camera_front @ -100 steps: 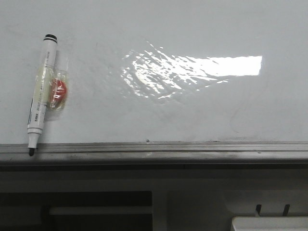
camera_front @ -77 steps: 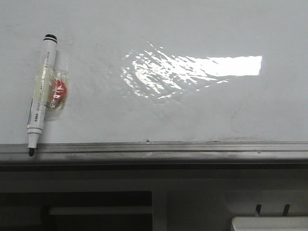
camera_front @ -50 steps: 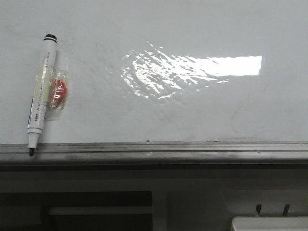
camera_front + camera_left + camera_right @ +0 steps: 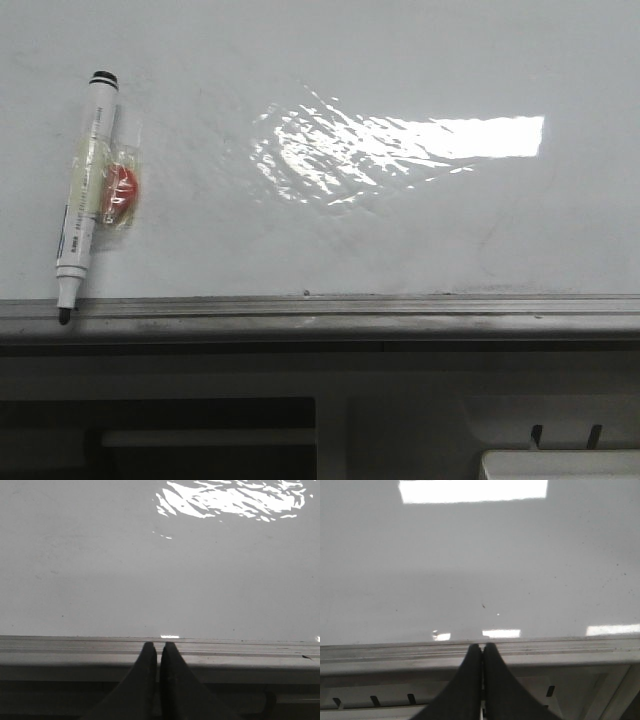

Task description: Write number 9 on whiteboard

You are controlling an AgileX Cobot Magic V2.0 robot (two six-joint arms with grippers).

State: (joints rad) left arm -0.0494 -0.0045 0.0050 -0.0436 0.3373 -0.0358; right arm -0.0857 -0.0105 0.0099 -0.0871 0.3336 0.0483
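Whiteboard (image 4: 400,230) carries no drawn 9; glare hides part of its surface. Marker (image 4: 85,195) lies at its left. Left gripper (image 4: 158,652) and right gripper (image 4: 482,655): fingers pressed together, empty.

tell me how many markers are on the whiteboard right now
1. A single marker lies at the left side of the whiteboard, cap end away from the robot, black tip on the grey ledge. Neither wrist view shows another.

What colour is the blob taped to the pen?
Red-orange round blob, taped beside the white marker pen; front view.
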